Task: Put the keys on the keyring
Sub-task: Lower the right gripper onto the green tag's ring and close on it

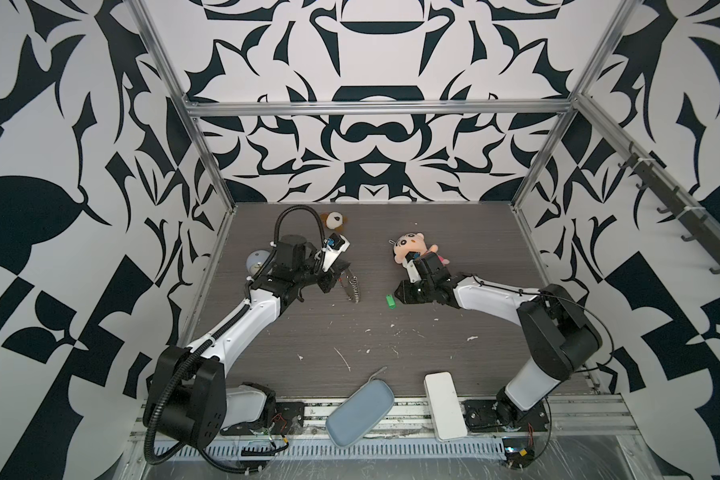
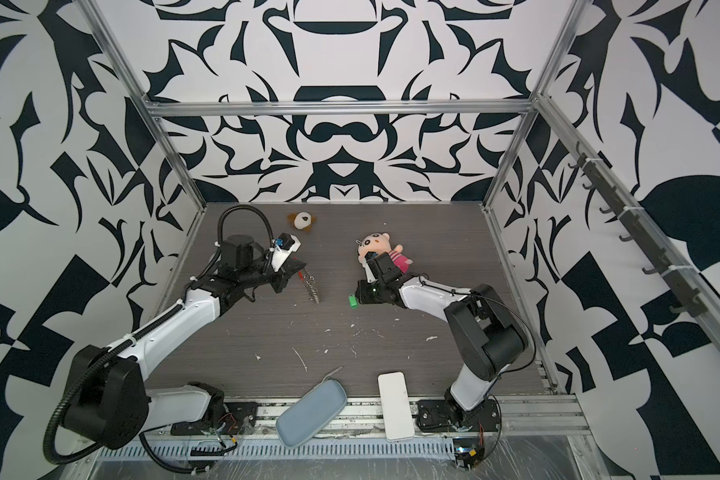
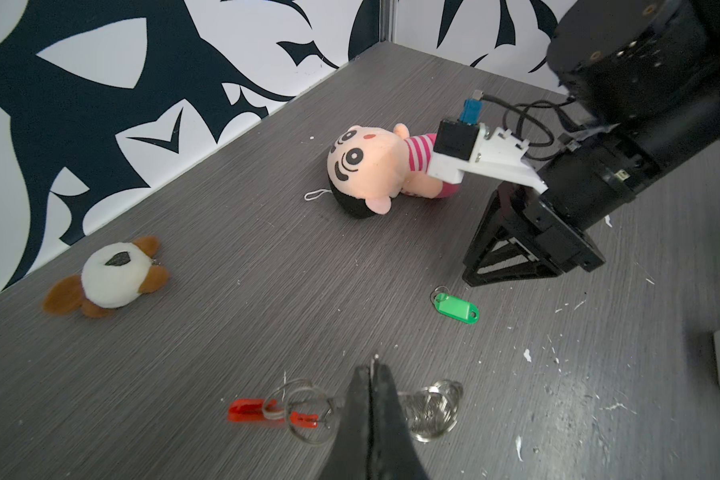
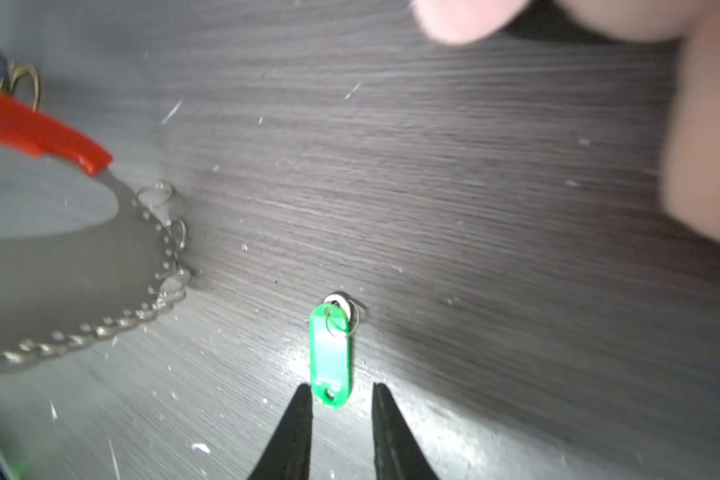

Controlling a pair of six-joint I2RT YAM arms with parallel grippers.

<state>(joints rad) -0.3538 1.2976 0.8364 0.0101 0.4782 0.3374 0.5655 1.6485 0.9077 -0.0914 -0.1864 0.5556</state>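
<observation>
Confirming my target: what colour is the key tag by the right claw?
The key tag is bright green; it shows best in the right wrist view.

Walls papered in a bold black-and-white pattern of curved, leaf-like shapes close the space in at the back and on both sides. A frame of silver aluminium bars stands in front of them, with one crossbar along the back and uprights at the rear corners. The tabletop is dark grey with a fine wood grain, flecked with small white scraps. A rail of dark hooks runs along the right-hand side bar. A pale slotted cable duct lies along the front edge. The light is soft and even.
</observation>
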